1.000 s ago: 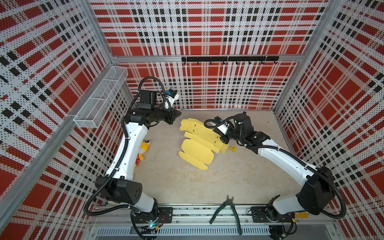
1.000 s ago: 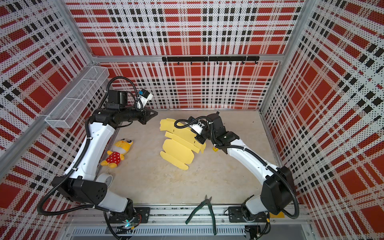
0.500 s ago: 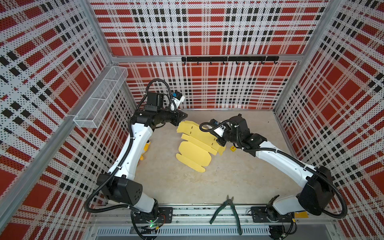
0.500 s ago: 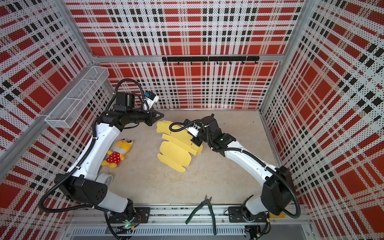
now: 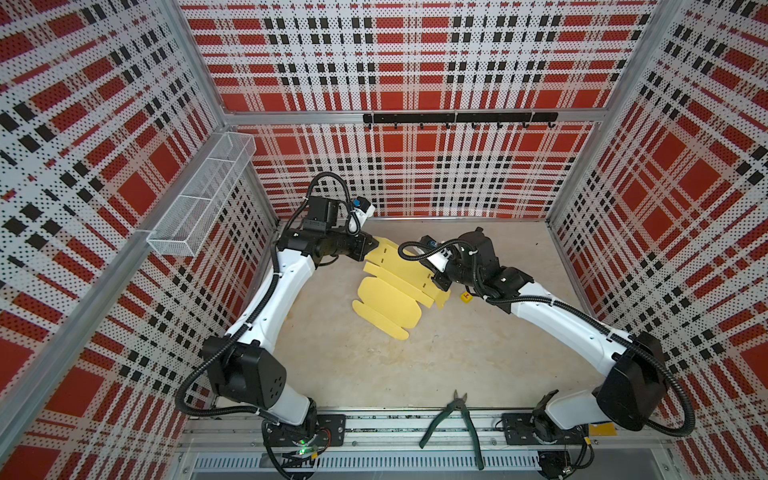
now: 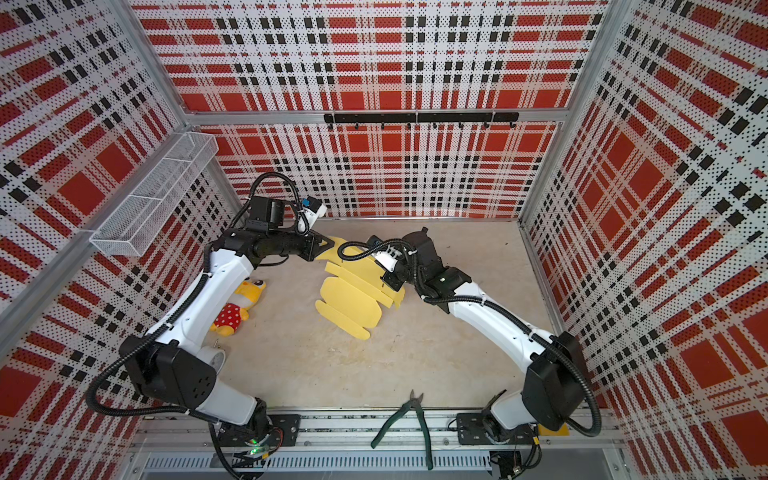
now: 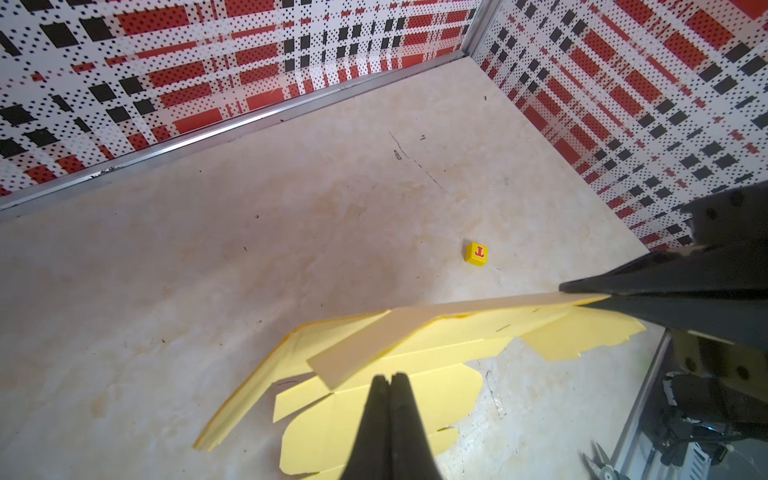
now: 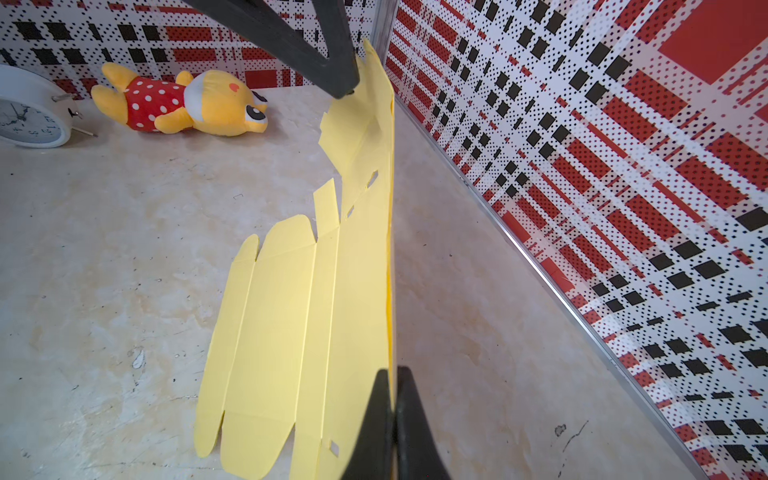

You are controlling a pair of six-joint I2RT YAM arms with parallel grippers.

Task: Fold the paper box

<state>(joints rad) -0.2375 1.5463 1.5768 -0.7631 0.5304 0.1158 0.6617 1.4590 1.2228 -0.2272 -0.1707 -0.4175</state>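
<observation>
The paper box [image 5: 390,299] [image 6: 353,295] is a pale yellow die-cut sheet hanging aslant over the middle of the table. Its far long edge is lifted off the surface. My right gripper [image 5: 440,282] [image 6: 392,283] [image 8: 392,372] is shut on that raised edge, and the sheet [image 8: 291,311] runs away from its jaws. My left gripper [image 5: 374,245] [image 6: 332,242] [image 7: 390,378] is shut with nothing between its fingers. Its tip rests against the sheet's far left flap [image 8: 357,112]. In the left wrist view the sheet [image 7: 374,415] lies just beyond the jaws.
A tiny yellow cube [image 5: 465,296] [image 7: 476,253] sits right of the sheet. A plush toy [image 6: 239,305] [image 8: 178,102] and a white clock [image 8: 29,112] lie by the left arm. Green pliers [image 5: 453,419] rest on the front rail. A wire basket [image 5: 199,199] hangs on the left wall.
The left arm has swung right until its shut tip reached the sheet's far left flap. The right gripper has drawn the sheet slightly left, keeping hold of its edge.
</observation>
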